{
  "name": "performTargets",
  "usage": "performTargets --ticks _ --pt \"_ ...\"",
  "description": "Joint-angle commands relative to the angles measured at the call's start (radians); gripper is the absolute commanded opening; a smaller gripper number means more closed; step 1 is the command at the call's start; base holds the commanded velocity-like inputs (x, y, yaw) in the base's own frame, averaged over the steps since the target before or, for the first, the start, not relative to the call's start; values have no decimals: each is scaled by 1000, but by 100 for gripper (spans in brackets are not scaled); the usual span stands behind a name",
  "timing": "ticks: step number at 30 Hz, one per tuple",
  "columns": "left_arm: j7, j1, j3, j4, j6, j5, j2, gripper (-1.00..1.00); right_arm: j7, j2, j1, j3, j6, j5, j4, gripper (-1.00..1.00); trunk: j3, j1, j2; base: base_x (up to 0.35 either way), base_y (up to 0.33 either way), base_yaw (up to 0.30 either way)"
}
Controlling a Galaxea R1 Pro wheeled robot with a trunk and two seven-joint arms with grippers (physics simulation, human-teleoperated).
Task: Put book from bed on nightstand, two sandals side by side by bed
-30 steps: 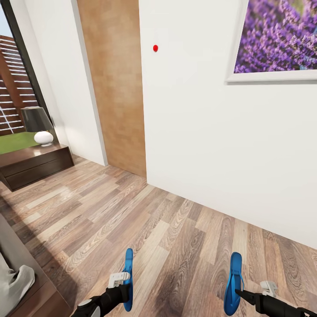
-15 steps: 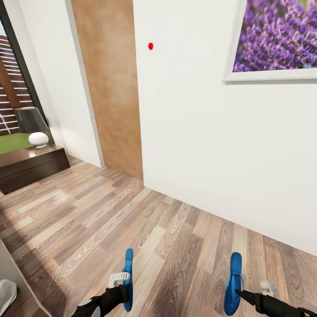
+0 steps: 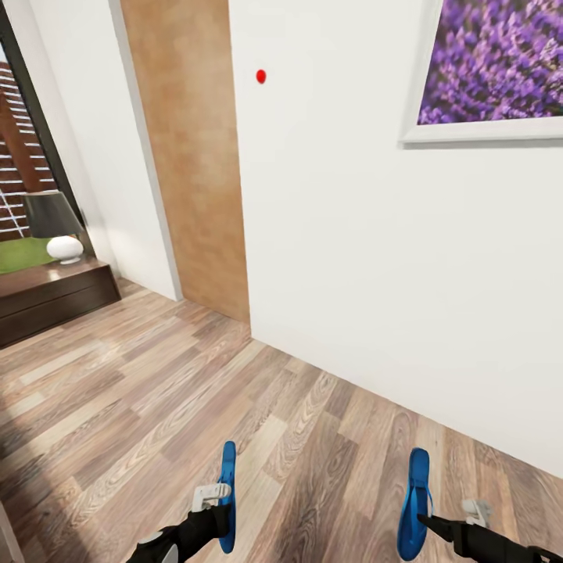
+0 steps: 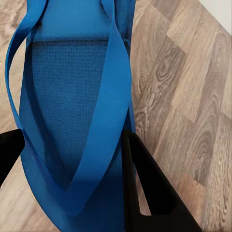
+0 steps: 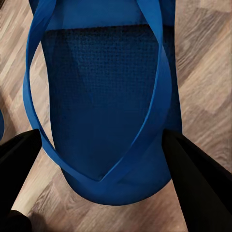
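Left gripper (image 3: pixel 223 522) clamped on one blue sandal (image 3: pixel 227 494) at bottom centre, right gripper (image 3: pixel 418 516) clamped on other sandal (image 3: pixel 412 500) at bottom right, both above wood floor (image 3: pixel 156 407); nightstand (image 3: pixel 47 293) middle left

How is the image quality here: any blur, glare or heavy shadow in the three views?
Head view: sharp and evenly lit, with a sunlit patch on the wood-plank floor at the left and no glare. Left wrist view: the bright-blue sandal is very close, its weave crisp, the black jaws dark silhouettes. Right wrist view: the second blue sandal is darker and shaded.
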Motion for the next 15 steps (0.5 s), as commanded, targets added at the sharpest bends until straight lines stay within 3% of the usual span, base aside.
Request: performTargets --ticks 1,3,7,8,10,12,15 --pt "0 0 -2 -2 7 9 0 -100 3 1 0 1 3 -3 0 -100 -1 0 0 57 -41 60" --pt "0 0 -2 -2 7 9 0 -100 3 10 0 1 3 -3 1 -100 -1 0 0 37 -27 39" --pt "0 0 -2 -2 -8 8 0 -100 -13 68 0 2 -1 -2 2 -100 -1 0 0 11 -8 12" --pt "0 0 -1 -1 -19 8 0 -100 -58 90 0 5 -1 -1 2 -100 -1 0 0 3 -2 3" --pt "0 0 -1 3 -28 8 0 -100 -124 110 0 7 -2 2 2 -100 -1 0 0 2 -1 2" --pt "0 0 -1 27 -34 7 0 -100 -222 144 0 9 -2 28 3 -100 -1 0 0 0 0 0" --pt "0 0 -1 50 -40 6 0 -100 -262 161 0 9 -2 79 3 -100 -1 0 0 0 0 0"
